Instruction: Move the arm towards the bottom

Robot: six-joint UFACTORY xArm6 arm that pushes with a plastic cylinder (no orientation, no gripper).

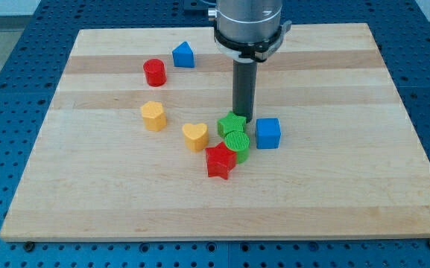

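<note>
My tip [244, 119] is at the lower end of the dark rod, just above and right of the green star block [231, 124], close to or touching it. A green round block [236, 143] sits right below the green star. A red star block [220, 161] lies below and left of them. A blue cube [267, 133] stands to the right of my tip. A yellow heart block [194, 136] lies to the left of the green pair.
A yellow block [153, 115] sits further left. A red cylinder [154, 72] and a blue pointed block [182, 54] lie at the upper left. The wooden board [349, 193] rests on a blue perforated table.
</note>
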